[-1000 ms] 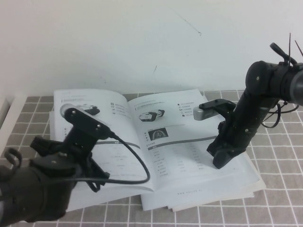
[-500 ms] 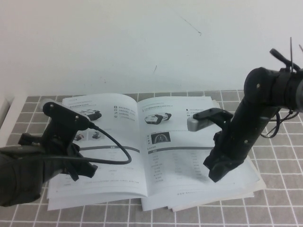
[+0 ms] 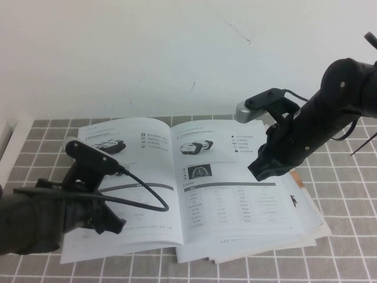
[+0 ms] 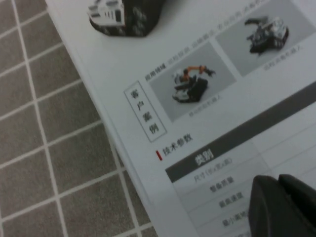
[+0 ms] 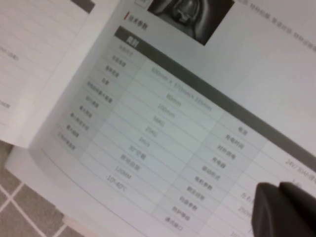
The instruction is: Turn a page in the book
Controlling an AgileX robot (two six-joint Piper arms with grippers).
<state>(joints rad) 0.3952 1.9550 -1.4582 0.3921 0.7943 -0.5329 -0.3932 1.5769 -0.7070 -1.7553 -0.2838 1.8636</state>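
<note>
The glossy book (image 3: pixel 177 183) is lying open on the tiled surface (image 3: pixel 347 230); right end effector (image 3: pixel 262 170) is hovering clenched above it, left end effector (image 3: pixel 112 224) hovering over its left leaf, grip unclear

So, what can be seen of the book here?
The book is a thin glossy white brochure lying open and flat on the grey tiled table, on top of a few similar booklets. Both pages show black robot vehicle photos, small pictures and grey-lined tables. The left gripper, shut, sits low over the left page; contact is unclear. The right gripper, shut, hangs above the right page, holding nothing.
</note>
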